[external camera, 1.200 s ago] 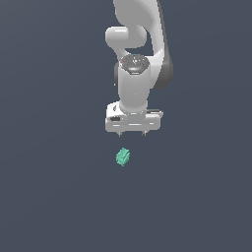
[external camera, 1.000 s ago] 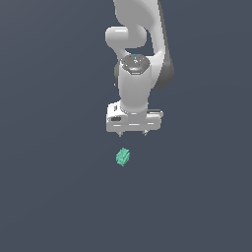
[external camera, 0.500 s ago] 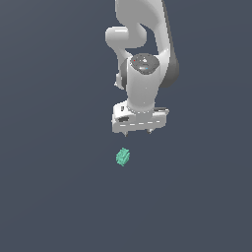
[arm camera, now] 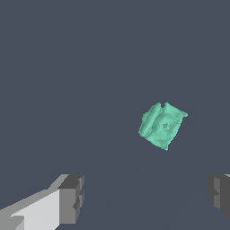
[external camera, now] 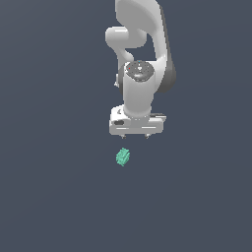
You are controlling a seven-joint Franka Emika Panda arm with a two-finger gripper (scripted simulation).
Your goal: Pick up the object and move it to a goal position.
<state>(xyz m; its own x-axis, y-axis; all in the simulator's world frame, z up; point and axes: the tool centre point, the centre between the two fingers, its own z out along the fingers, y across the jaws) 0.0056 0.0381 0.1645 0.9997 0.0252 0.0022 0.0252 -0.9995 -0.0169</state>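
The object (external camera: 122,157) is a tiny teal-green blocky piece with a ridged, notched outline, lying on the dark grey floor. My white gripper (external camera: 135,136) hangs above it and slightly toward the exterior view's right, not touching it. The jaws stand wide apart and hold nothing. In the wrist view the object (arm camera: 161,126) lies beyond the two grey fingertips (arm camera: 72,199), nearer the other fingertip (arm camera: 219,196), and outside the gap between them.
The floor (external camera: 49,187) is a plain dark grey surface all round. The white arm (external camera: 140,44) rises behind the gripper toward the top of the exterior view.
The wrist has turned and the gripper has come lower toward the object. The object has not moved.
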